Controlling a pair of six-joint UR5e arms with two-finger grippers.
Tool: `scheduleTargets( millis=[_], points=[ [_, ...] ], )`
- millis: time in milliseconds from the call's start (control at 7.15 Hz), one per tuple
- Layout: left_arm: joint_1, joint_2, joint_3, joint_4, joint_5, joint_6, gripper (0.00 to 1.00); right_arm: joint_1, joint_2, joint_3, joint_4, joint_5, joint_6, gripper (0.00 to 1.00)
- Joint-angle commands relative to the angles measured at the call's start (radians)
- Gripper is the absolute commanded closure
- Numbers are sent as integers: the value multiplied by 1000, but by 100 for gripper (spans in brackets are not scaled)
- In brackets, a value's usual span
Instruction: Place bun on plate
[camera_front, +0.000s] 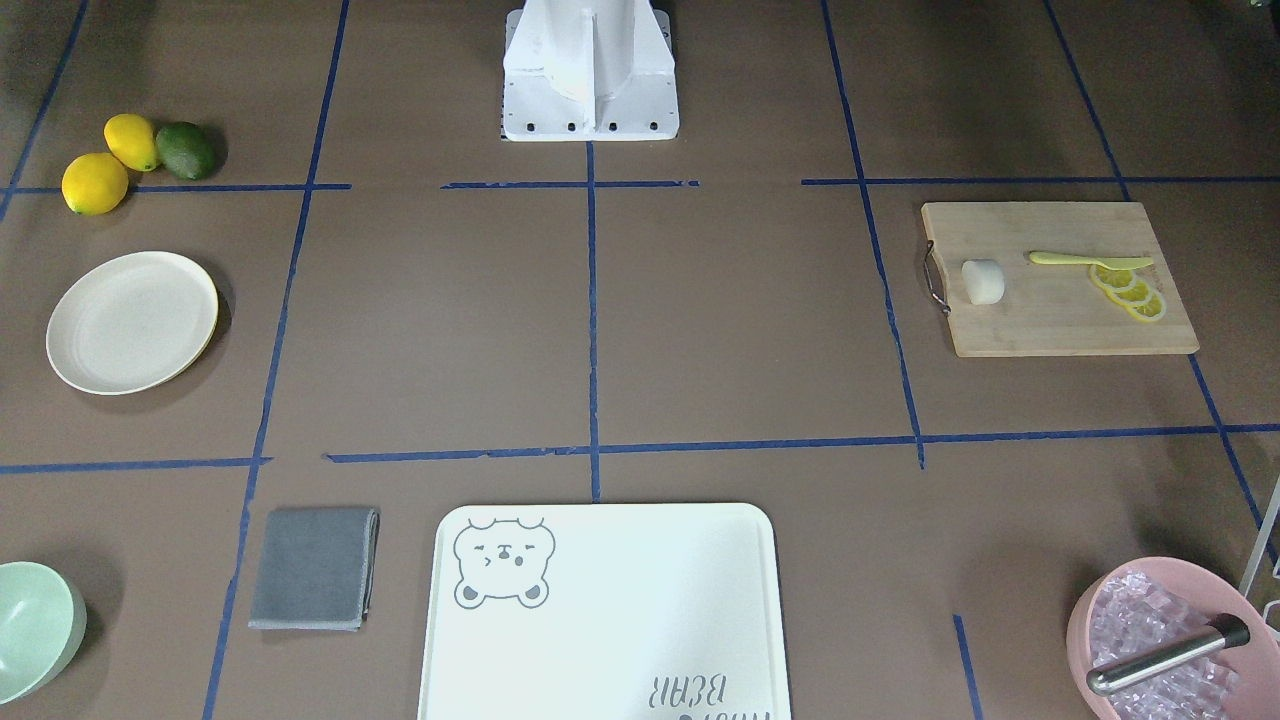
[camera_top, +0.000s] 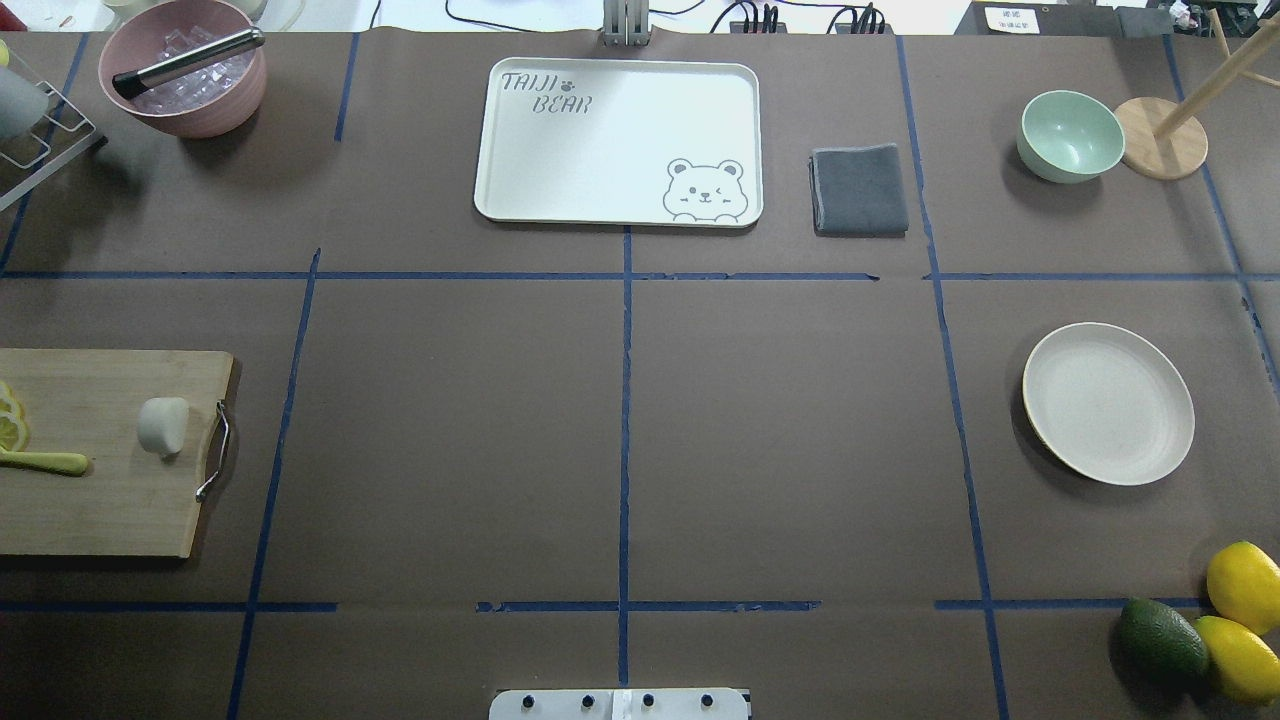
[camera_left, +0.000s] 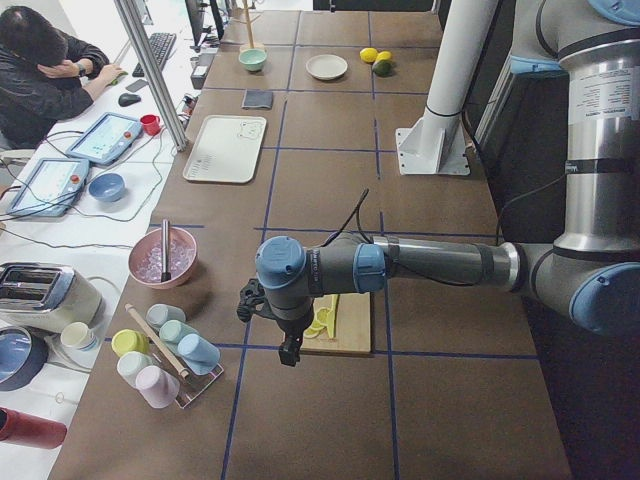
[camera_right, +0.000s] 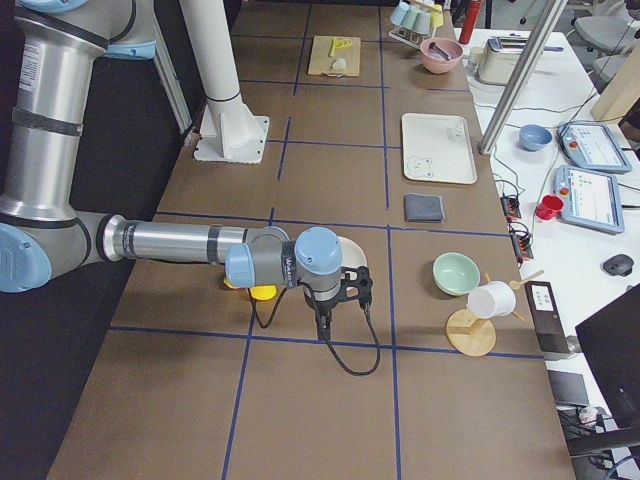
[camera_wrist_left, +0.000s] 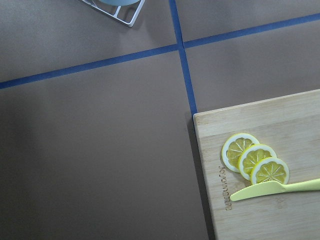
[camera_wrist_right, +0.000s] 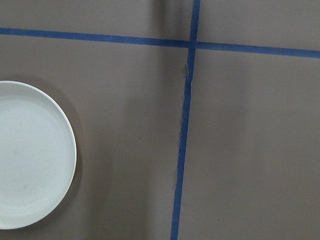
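Cutting board (camera_top: 110, 500) seen partly under left jaws. Plate (camera_top: 1108, 403), bare, seen just beside right jaws. Bun (camera_top: 163, 425), unheld, seen on board near left jaws. Jaw opening wide, either side. Centred, gentle grip across bun's rounded sides judged needed.

We see a long bench (camera_top: 780, 420) covered in brown paper, gridded with blue tape lines (camera_top: 625, 400) — beside it, a white desk (camera_left: 80, 225) where a person in black (camera_left: 40, 70) sits — under even, soft light.
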Motion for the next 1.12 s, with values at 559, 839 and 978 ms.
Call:
scheduleTargets(
  millis=[559,839,978],
  points=[
    [6,3,11,0,-3,0,0,-147,20,-6,190,3,211,0],
    [6,5,14,0,-3,0,0,-240,25,-149,479,-11,389,1],
    [6,5,14,-2,-3,0,0,-294,49,-205,588,-42,510,1]
  ],
)
